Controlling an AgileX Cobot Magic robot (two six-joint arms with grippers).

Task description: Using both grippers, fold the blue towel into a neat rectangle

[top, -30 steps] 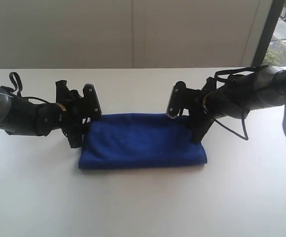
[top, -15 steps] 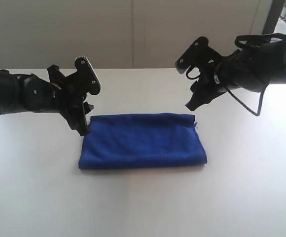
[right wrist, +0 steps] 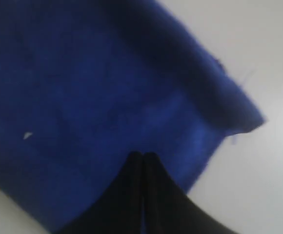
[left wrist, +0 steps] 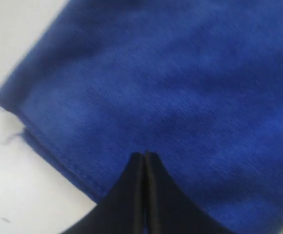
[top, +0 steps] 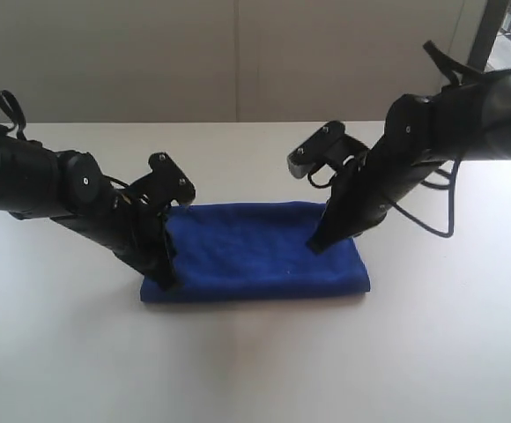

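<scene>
A blue towel (top: 255,251) lies folded into a flat rectangle on a white table (top: 255,370). The left gripper (top: 169,280) points down onto its left end, and the right gripper (top: 315,246) onto its right half. Both pairs of jaws are pressed together, pinching nothing. Any further fold would need the jaws to open and take an edge.

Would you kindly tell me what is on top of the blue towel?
Two shut tips hover just over the blue towel: the left gripper at its left end, the right gripper nearer its right end. What lies between or beneath its folded layers is covered.
</scene>
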